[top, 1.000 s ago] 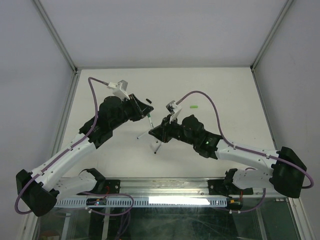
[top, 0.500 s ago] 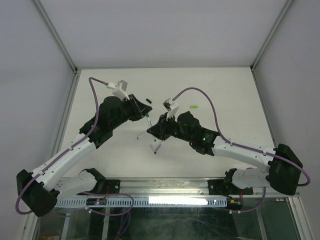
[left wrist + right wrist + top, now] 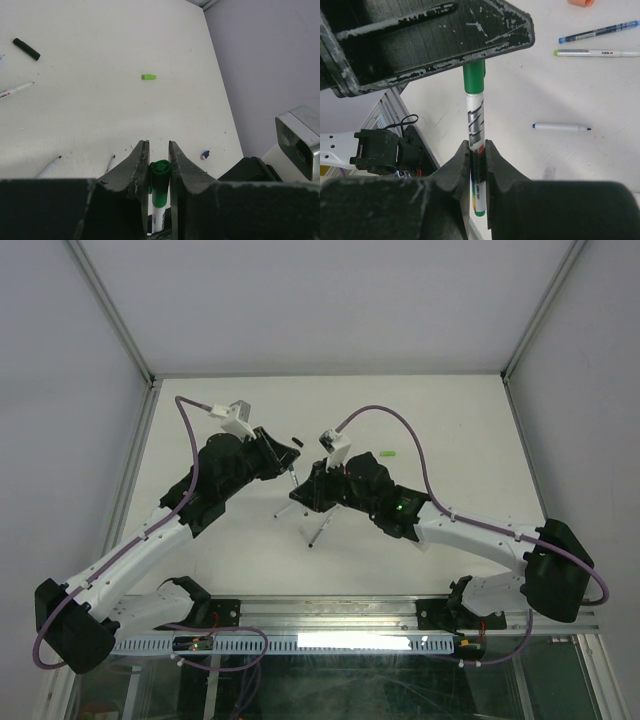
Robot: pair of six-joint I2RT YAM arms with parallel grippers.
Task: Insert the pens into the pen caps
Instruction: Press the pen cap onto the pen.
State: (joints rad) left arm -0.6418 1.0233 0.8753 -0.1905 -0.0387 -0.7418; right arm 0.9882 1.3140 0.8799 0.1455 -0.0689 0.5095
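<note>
In the left wrist view, the lower barrel of the green-capped pen (image 3: 159, 220) is hidden between the fingers of the right gripper and cut off by the bottom edge. The near parts of one loose pen (image 3: 50, 168) and a second loose pen (image 3: 111, 163) are covered by the gripper's body. A white pen (image 3: 15, 90) is cut off by the left edge. A small blue thing (image 3: 205, 154) at the right is too small to be identified.

In the right wrist view, the top of the dark green cap (image 3: 474, 77) is hidden under the left gripper's finger (image 3: 445, 35). An orange cap (image 3: 581, 2) is cut off by the top edge, and a light-green-tipped pen (image 3: 597, 52) by the right edge.

From above, two pens (image 3: 318, 532) are partly covered by the right arm (image 3: 470, 535).
</note>
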